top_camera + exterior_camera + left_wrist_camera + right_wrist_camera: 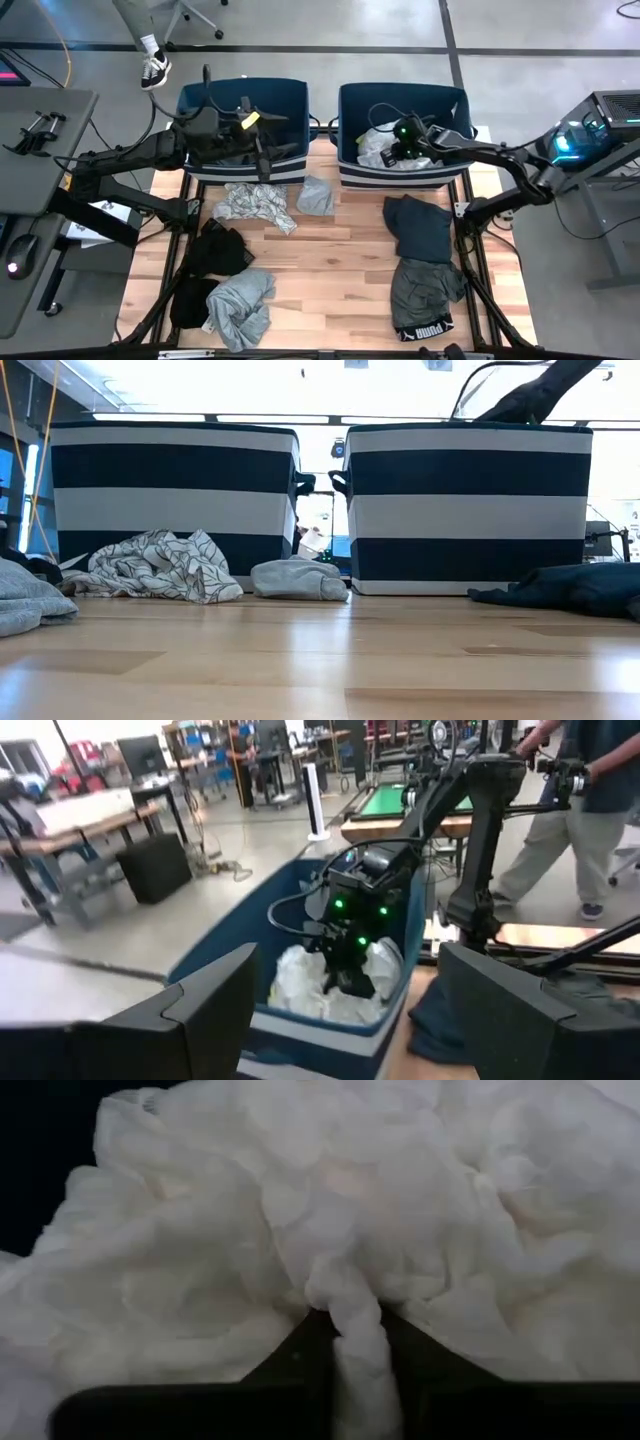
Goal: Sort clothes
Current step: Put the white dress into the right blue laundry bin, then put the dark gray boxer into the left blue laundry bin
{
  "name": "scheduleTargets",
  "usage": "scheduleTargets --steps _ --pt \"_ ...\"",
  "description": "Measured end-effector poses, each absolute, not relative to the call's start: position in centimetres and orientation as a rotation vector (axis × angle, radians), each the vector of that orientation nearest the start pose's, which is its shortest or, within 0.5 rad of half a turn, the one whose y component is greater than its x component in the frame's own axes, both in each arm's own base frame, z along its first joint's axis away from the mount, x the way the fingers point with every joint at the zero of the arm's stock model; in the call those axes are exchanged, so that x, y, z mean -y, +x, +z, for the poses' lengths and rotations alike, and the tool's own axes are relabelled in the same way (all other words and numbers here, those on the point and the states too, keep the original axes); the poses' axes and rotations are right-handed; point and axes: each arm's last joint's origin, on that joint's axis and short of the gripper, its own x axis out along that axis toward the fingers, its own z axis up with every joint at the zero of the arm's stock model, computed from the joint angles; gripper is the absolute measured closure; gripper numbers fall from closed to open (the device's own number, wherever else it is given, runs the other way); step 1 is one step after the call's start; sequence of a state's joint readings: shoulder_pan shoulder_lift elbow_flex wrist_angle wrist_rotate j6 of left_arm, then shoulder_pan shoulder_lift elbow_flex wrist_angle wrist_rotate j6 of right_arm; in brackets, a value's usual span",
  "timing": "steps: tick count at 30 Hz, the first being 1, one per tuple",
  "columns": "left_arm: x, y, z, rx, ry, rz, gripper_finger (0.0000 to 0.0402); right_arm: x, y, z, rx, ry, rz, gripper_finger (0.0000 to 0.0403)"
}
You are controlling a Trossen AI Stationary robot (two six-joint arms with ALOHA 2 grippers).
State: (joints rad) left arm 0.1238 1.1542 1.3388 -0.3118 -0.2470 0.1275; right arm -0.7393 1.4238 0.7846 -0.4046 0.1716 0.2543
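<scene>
A crumpled white garment [372,146] lies bunched inside the right navy bin [348,100], a twisted fold of it pinched between the right gripper's [352,1342] fingers. On the table just in front of the left bin [290,92] lie a rumpled grey-white patterned piece [254,204] and a small grey one [315,196] beside it. Nearer the front, a black heap [212,258] and a light grey garment [242,306] lie touching on the left, while a dark navy piece [419,227] and a dark grey garment [424,295] with a black printed waistband lie on the right.
</scene>
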Motion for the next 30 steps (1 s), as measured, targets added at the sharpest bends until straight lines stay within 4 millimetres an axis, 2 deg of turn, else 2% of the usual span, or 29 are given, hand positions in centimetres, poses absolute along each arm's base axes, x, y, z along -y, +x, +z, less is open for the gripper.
scheduleTargets --steps 3,6,11,14,16,20,23,26,30 --pt "-3.6 23.5 43.5 -0.160 0.090 0.364 0.0115 18.3 19.4 19.1 -0.933 0.519 -0.957 0.0295" --pt "-3.6 23.5 43.5 -0.165 0.088 0.364 0.0115 19.0 20.0 21.5 -0.923 0.507 -0.945 0.0241" --pt "-3.7 23.5 43.5 -0.164 0.088 0.366 0.0115 20.1 21.3 28.8 -0.858 0.393 -0.903 0.0187" --pt "-3.7 23.5 43.5 -0.164 0.088 0.366 0.0115 20.0 21.5 33.8 -0.791 0.304 -0.863 0.0180" --pt "-3.7 23.5 43.5 -0.164 0.089 0.366 0.0115 19.0 21.4 37.6 -0.716 0.240 -0.838 0.0181" --pt "-3.7 23.5 43.5 -0.164 0.089 0.366 0.0115 15.7 21.2 43.7 -0.575 0.109 -0.743 0.0187" --pt "-3.7 23.5 43.5 -0.163 0.084 0.367 0.0115 11.8 21.2 46.8 -0.493 0.038 -0.642 0.0195" --pt "-3.8 23.5 43.5 -0.162 0.082 0.373 0.0115 7.4 21.7 47.4 -0.480 0.049 -0.522 0.0202" --pt "-4.0 23.4 43.5 -0.161 0.079 0.383 0.0115 1.8 22.7 46.3 -0.565 0.154 -0.322 0.0206"
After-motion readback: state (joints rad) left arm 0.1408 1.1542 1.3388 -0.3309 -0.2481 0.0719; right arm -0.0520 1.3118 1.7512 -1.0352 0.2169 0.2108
